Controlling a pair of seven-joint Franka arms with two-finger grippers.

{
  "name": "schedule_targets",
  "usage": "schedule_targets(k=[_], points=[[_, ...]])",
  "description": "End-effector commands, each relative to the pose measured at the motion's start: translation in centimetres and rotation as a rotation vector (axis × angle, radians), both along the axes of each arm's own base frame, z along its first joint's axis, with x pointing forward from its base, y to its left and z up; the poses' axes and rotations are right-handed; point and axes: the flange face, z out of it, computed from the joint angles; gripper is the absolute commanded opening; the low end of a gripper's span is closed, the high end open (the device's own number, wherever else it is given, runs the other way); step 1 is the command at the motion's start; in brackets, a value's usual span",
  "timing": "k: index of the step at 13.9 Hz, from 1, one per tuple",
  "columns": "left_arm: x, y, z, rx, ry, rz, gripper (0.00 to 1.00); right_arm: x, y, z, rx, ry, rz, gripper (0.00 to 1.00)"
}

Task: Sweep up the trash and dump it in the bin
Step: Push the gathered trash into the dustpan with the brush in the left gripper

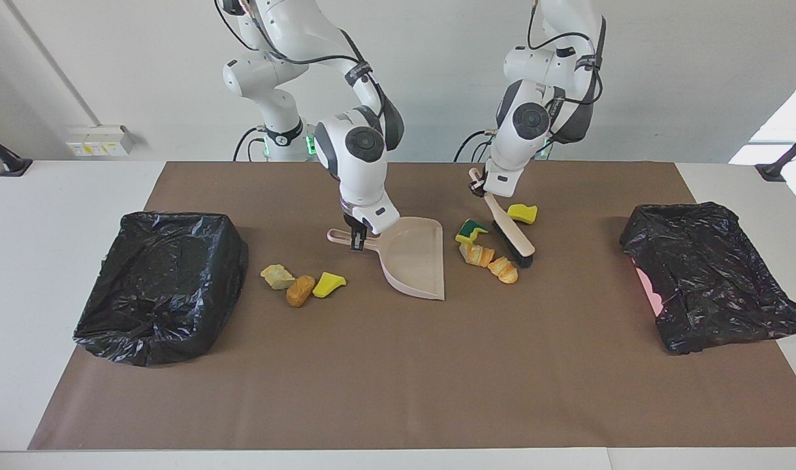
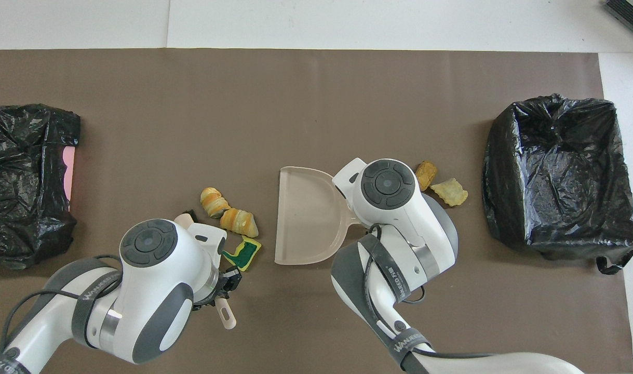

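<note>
Sweeping now: left gripper (image 1: 479, 187), clamped on brush (image 1: 510, 234) handle, should keep bristles flat and push the centre trash (image 1: 489, 256) into the dustpan (image 1: 414, 261). Right gripper (image 1: 358, 238), pinched shut on the dustpan handle, must hold it down. More trash (image 1: 301, 284) sits left of centre. Bins (image 1: 159, 284) at both edges. Arm reads roughly "WANJEED".

— What covers the table (image 1: 58, 215)?
— A brown mat (image 1: 398, 365), with two black-lined bins (image 1: 159, 284) (image 1: 708, 274) at its ends.
— And between them?
— A pale dustpan (image 1: 414, 261), and trash (image 1: 300, 287) scattered on either side of it.
</note>
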Motion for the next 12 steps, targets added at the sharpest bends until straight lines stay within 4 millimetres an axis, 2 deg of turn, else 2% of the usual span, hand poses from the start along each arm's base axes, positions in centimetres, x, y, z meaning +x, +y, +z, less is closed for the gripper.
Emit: schedule_targets(k=[1,5,8,10,12], points=[[-2.9,-1.4,0.3,-0.013,0.031,0.05,0.0,0.0,-0.2,0.0,-0.011,-0.009,0.031,0.0],[-4.5,-3.4,0.4,-0.055,0.062,0.112,0.0,0.0,-0.3,0.0,-0.01,-0.009,0.029,0.0],[-2.9,-4.0,0.4,-0.118,-0.032,0.156,0.0,0.0,-0.2,0.0,-0.011,-0.009,0.031,0.0],[-1.8,-4.7,0.5,-0.167,-0.092,0.077,0.0,0.0,-0.3,0.0,-0.011,-0.009,0.03,0.0],[-2.0,-5.6,0.8,-0.211,-0.124,-0.058,0.0,0.0,-0.2,0.0,-0.011,-0.009,0.031,0.0]])
